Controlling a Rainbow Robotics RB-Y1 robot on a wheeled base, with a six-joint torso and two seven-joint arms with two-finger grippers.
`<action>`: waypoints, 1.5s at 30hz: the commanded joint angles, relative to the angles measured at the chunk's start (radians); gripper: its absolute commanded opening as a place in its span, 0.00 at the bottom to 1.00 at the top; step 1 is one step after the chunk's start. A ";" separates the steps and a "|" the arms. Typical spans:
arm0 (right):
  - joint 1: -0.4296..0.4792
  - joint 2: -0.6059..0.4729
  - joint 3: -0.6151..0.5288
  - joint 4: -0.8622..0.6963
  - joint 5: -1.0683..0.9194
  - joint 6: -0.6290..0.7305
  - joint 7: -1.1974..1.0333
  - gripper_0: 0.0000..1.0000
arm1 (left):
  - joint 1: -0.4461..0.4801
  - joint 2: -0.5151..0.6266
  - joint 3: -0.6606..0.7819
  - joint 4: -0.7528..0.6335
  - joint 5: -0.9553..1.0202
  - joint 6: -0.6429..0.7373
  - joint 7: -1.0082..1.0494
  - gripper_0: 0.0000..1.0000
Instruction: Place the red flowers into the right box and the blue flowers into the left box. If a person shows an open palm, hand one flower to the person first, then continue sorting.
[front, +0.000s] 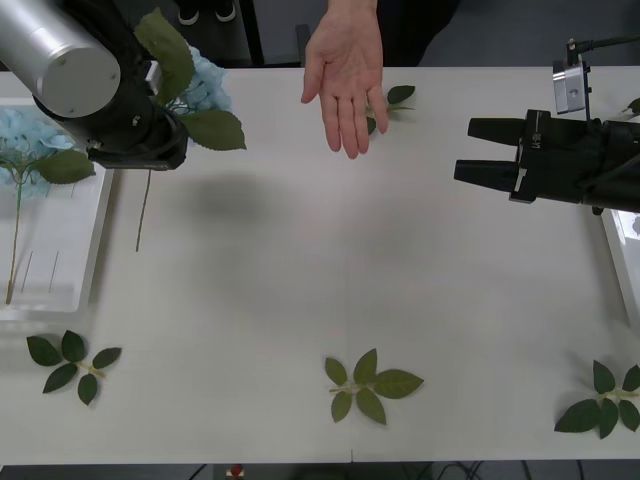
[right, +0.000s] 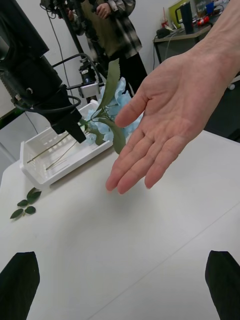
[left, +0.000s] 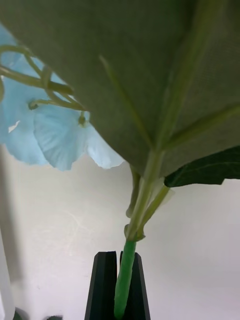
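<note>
The blue flower (left: 55, 135) is pinched by its green stem between the two black fingers of the left gripper (left: 119, 285), which are pressed together on it; its pale blue cluster and large leaves stand up above the fingers. From the front this flower (front: 205, 88) hangs over the white table (front: 300, 300), just beside the left box (front: 60, 250) on the side toward the table's middle, with its thin stem pointing down to the table. Another blue flower (front: 22, 130) lies inside the left box, its stem along the box floor. The person's hand (front: 345, 75) reaches in from the far edge of the table, open palm up, fingers together, well apart from the held flower. The right gripper (front: 478, 150) hovers near the right box (front: 625, 255), its black fingers spread and pinching nothing, pointing toward the hand. Loose green leaf sprigs (front: 368, 385) lie along the near edge of the table.
</note>
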 joint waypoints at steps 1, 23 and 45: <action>-0.010 -0.040 -0.003 -0.022 -0.006 0.004 0.008 0.97 | 0.077 0.023 0.127 -0.006 0.016 0.039 -0.084 0.00; -0.010 -0.040 -0.003 -0.022 -0.006 0.004 0.008 0.97 | 0.247 -0.189 0.325 -0.135 0.036 -0.606 -0.430 0.00; -0.010 -0.040 -0.003 -0.022 -0.006 0.004 0.008 0.97 | 0.285 -0.427 0.328 -0.136 0.090 -1.144 -0.736 0.00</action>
